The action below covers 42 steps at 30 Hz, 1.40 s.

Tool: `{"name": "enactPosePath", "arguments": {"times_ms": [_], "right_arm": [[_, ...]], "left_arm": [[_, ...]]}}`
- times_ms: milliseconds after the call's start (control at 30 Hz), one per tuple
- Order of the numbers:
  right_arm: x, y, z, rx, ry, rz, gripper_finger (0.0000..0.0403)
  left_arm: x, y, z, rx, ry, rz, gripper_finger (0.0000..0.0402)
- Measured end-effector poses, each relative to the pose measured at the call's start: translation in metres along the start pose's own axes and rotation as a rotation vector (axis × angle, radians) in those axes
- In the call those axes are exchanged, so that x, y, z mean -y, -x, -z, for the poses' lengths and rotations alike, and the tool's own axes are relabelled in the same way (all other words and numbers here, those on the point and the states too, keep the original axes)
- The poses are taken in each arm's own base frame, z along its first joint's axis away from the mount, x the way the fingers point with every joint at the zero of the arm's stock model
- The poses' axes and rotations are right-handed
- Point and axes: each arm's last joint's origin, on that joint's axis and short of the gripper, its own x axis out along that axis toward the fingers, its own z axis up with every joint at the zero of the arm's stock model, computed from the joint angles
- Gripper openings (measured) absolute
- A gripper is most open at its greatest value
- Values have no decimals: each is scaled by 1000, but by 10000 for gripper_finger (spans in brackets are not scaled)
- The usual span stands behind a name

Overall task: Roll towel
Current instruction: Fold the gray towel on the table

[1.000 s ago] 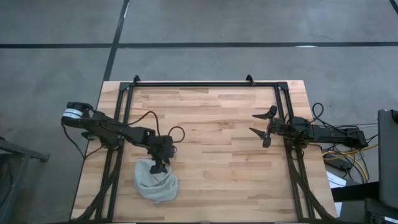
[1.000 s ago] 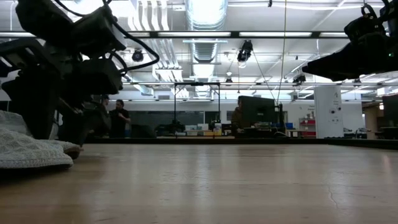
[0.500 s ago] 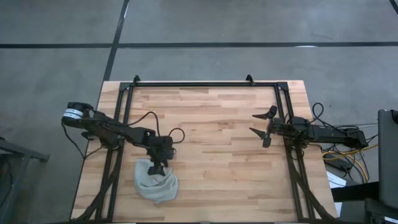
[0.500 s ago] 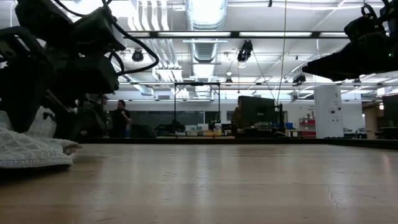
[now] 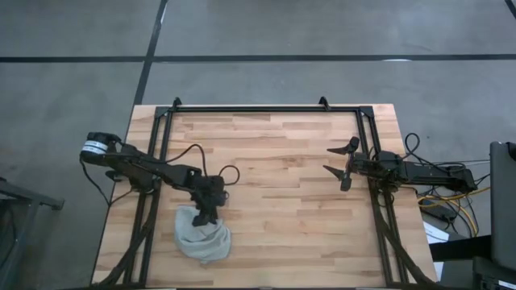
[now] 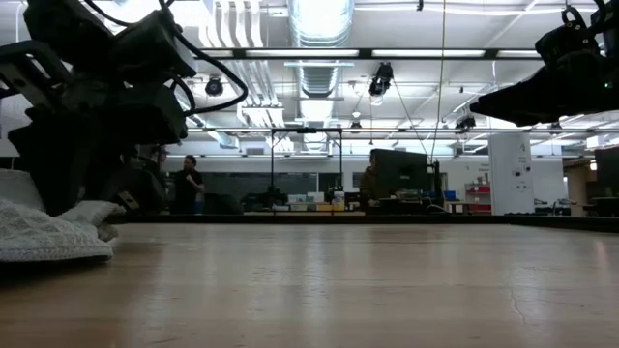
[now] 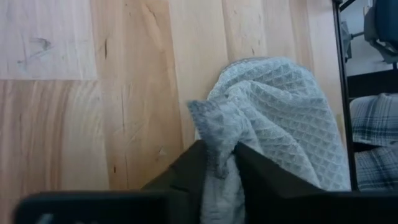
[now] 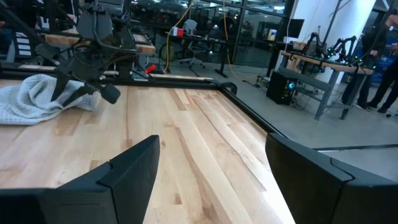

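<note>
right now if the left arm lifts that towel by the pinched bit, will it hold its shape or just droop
Probably droop: the towel already lies crumpled in soft folds rather than flat. The left gripper pinches only one bunched edge, so the rest would likely hang and drag. Its waffle weave looks grippy, so slipping out seems unlikely.

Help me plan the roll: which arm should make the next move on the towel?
Left, probably. The left gripper already pinches the towel; the right gripper hangs open across the table.

Table middle (image 5: 274,201): bare wood, open passage.
Near-left corner: blocked by towel (image 5: 201,238) with left gripper (image 5: 206,216) on it.
Right edge: right gripper (image 5: 339,163) hovering, fingers apart.
</note>
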Motion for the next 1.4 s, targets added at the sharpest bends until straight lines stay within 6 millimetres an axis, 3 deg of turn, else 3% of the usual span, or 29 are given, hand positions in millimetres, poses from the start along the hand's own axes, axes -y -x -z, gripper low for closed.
{"name": "enactPosePath", "arguments": {"times_ms": [167, 567, 1133, 1400], "right_arm": [[0, 0, 0, 0, 0, -1, 288], [0, 0, 0, 0, 0, 0, 288], [0, 0, 0, 0, 0, -1, 288], [0, 0, 0, 0, 0, 0, 288]], "left_arm": [[2, 1, -4, 19, 5, 6, 12], [8, 8, -11, 34, -32, 15, 8], [35, 63, -18, 257, -143, -12, 7], [33, 61, -13, 176, -105, -41, 10]]}}
